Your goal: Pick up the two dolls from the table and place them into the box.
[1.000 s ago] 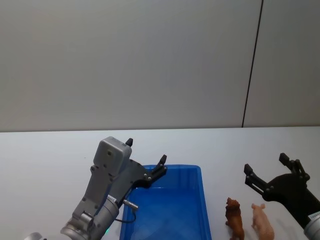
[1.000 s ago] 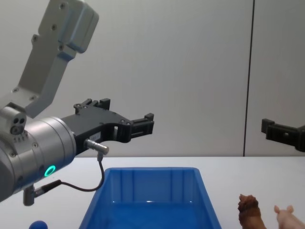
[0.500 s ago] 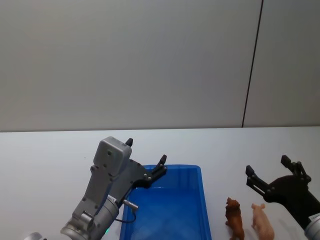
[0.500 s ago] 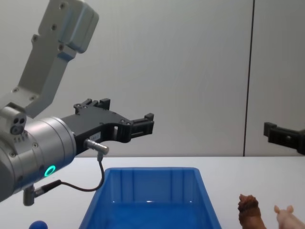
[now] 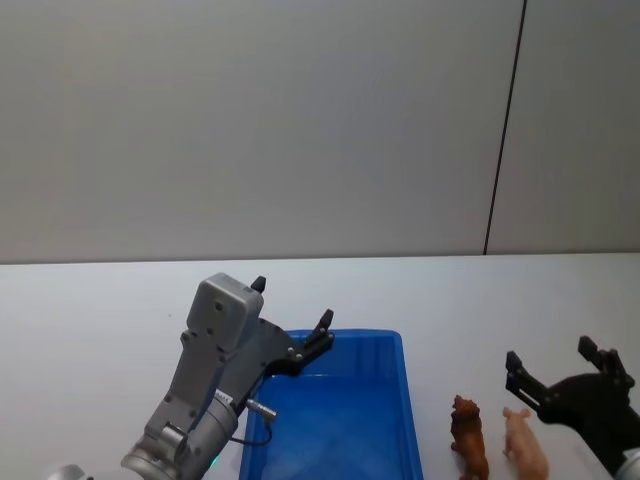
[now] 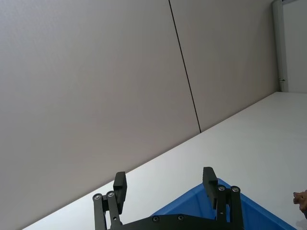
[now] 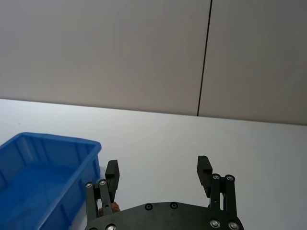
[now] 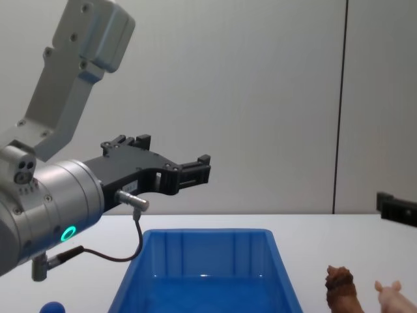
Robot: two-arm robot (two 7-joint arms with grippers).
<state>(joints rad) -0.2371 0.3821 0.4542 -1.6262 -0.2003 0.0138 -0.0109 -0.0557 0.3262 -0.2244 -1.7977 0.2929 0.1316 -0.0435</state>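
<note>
The left gripper (image 5: 291, 300) hangs over the box's 11 o'clock corner, jaws spread wide and holding nothing. I judge it idle for now. The box (image 5: 360, 350) sits on the white counter (image 5: 100, 320) with its long axis running from 12 to 6 o'clock, and what shows of its floor is bare, so neither doll is in yet and the whole task is left. At the box's 3 o'clock, just beside its wall but apart from it, stands the lion (image 5: 468, 432), and the pig (image 5: 524, 444) is close at the lion's 3 o'clock. Both are upright with noses towards 12 o'clock, and their bodies lie along the 12-to-6 line with the rumps drifting slightly to 5. The right gripper (image 5: 551, 352) hovers near the pig's 1 o'clock, released and empty, with its fingers pointing towards 11 o'clock.
</note>
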